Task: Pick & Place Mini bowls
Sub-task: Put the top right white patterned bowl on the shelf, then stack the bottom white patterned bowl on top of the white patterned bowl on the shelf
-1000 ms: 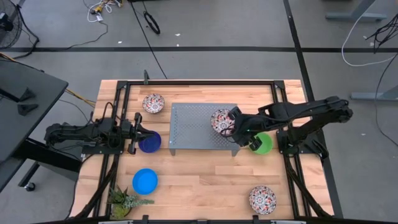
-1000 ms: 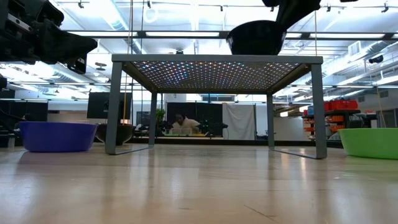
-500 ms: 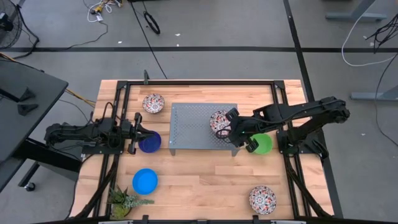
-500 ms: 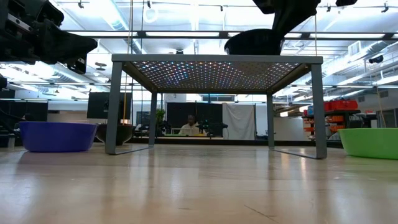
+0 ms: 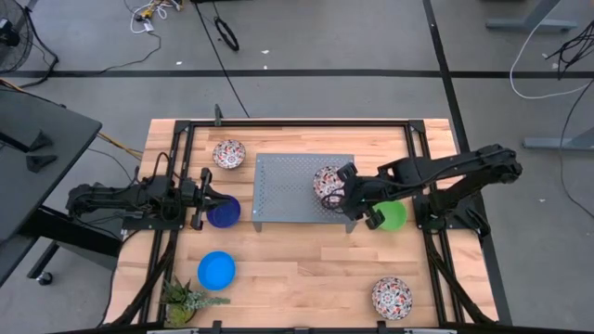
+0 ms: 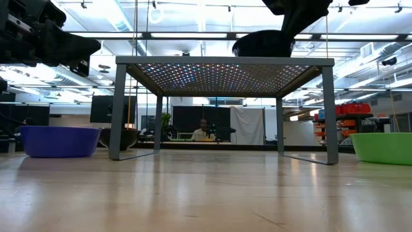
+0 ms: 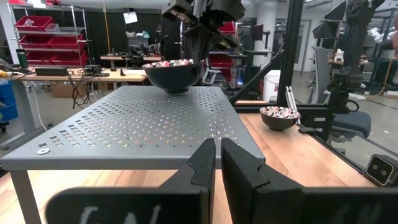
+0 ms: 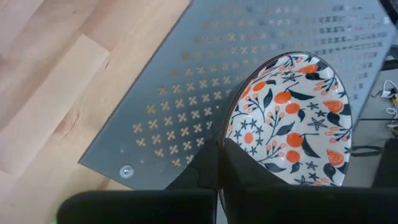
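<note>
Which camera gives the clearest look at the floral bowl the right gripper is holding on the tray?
The right wrist view: the floral bowl is seen close up, pattern and pinched rim plain above the grey tray. The high view shows it small beside the right gripper; the low view shows only its dark outside, the left wrist view also a little of the pattern at the rim.

grey floor (image 5: 325, 56), ceiling lights (image 6: 193, 6), red bins (image 7: 46, 37)

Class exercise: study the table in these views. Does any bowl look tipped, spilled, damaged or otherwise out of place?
Nothing stands out. The floral bowl sits upright on the grey tray with the right gripper closed on its rim. The other bowls sit upright on the table, and none appears damaged.
</note>
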